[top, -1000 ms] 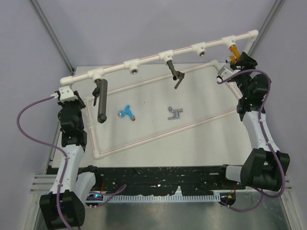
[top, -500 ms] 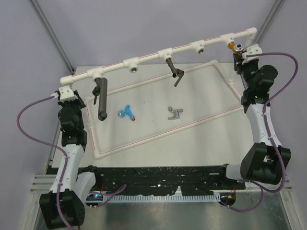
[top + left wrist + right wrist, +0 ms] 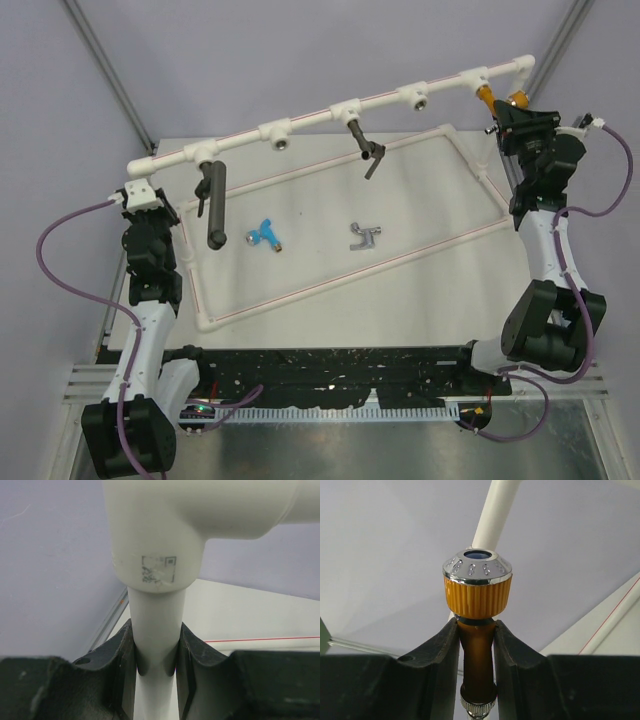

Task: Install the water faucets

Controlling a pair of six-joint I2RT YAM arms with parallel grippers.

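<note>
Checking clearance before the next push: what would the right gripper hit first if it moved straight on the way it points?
The ribbed knob of the orange-gold faucet, just past the right gripper clamped on its stem. Beyond it probably the white plastic pipe, though depth is unclear.

Even, diffuse light is cast; glints are seen on the chrome-capped orange-gold faucet (image 3: pixel 477 587) above the right gripper (image 3: pixel 476 626).
</note>
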